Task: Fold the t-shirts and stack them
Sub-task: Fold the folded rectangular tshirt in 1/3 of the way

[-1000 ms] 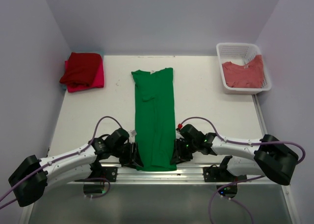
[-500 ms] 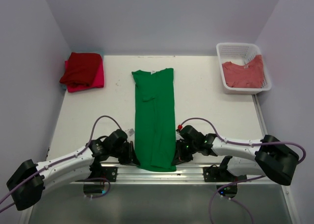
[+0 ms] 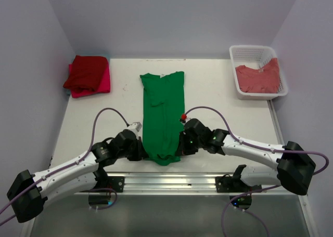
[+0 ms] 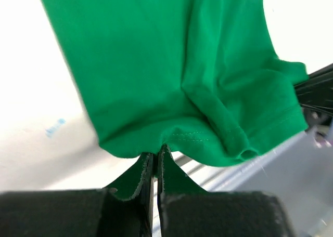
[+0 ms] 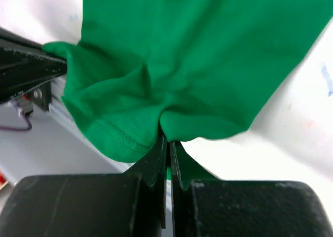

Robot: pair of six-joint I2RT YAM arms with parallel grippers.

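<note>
White table is holding everything, and the long green tee is lying down its middle as a thin strip, with its neck at the far end. Its near end is now lifting off the table, bunched up between the two arms. A second ago that end was lying flat by the near edge, so the strip is looking shorter than it was. Some folded red tees are sitting in a pile at the far left corner, well apart from the green one. At the far right, the basket is holding a salmon tee that is not looking folded yet. The left gripper is pinching the left corner of the green hem, with its jaws squeezing tight on the cloth. The right gripper is doing the same on the right corner. Both were partly open a second ago, and now they are closed and moving away from the near edge. I am thinking the arms are starting to carry the hem over to the neck, folding the strip in half.
</note>
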